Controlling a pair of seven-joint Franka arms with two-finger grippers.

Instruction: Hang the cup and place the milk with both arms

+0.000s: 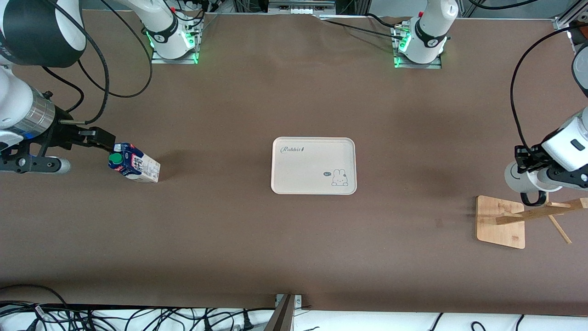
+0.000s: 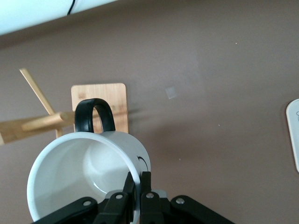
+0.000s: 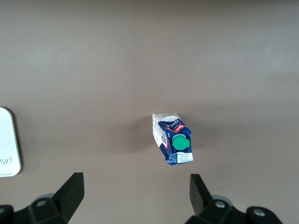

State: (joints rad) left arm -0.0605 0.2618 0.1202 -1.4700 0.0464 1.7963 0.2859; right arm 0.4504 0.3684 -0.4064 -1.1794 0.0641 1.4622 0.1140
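Note:
The milk (image 1: 134, 167) stands on the table toward the right arm's end, green cap up; it also shows in the right wrist view (image 3: 173, 138). My right gripper (image 1: 103, 140) hangs open and empty just beside and above the carton (image 3: 135, 191). My left gripper (image 1: 528, 158) is shut on the rim of the white cup (image 1: 523, 180), one finger inside and one outside (image 2: 138, 186). The cup (image 2: 84, 172) hangs over the wooden rack (image 1: 500, 221), its black handle (image 2: 94, 114) close to a rack peg (image 2: 42, 123).
A cream rabbit tray (image 1: 303, 174) lies at the table's middle; its edge shows in both wrist views (image 2: 294, 130) (image 3: 8, 144). The rack's pegs (image 1: 542, 212) slant out toward the left arm's end of the table. Cables lie along the table's near edge.

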